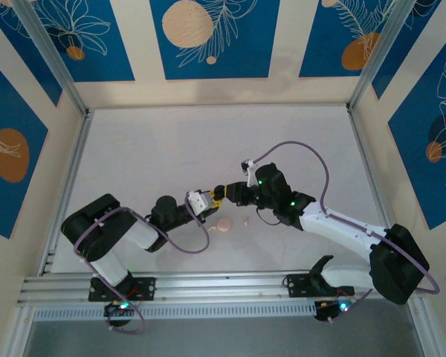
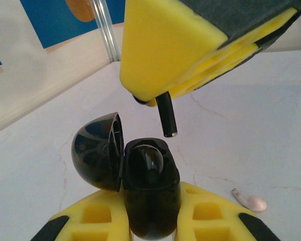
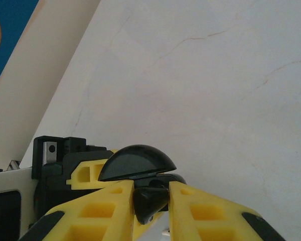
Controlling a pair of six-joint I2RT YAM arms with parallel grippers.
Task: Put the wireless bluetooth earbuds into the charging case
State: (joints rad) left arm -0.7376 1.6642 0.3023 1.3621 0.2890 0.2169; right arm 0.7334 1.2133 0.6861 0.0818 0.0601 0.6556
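My left gripper [image 2: 151, 221] is clamped on the open black case [image 2: 149, 173], lid tilted back. My right gripper [image 3: 151, 195] pinches a black bud [image 2: 166, 116], stem down, just above the case. A pink bud [image 2: 251, 202] lies near it on the white, faintly cracked table [image 1: 171, 149]. Blue-and-cream patterned walls [image 1: 208, 37] enclose it.

From above I see the left claw [image 1: 206, 202] and right claw [image 1: 218, 195] facing each other, tips close, just beyond the pink case [image 1: 223, 225]. One pink earbud [image 1: 247, 222] lies on the tabletop [image 1: 171, 149] just right of that case.
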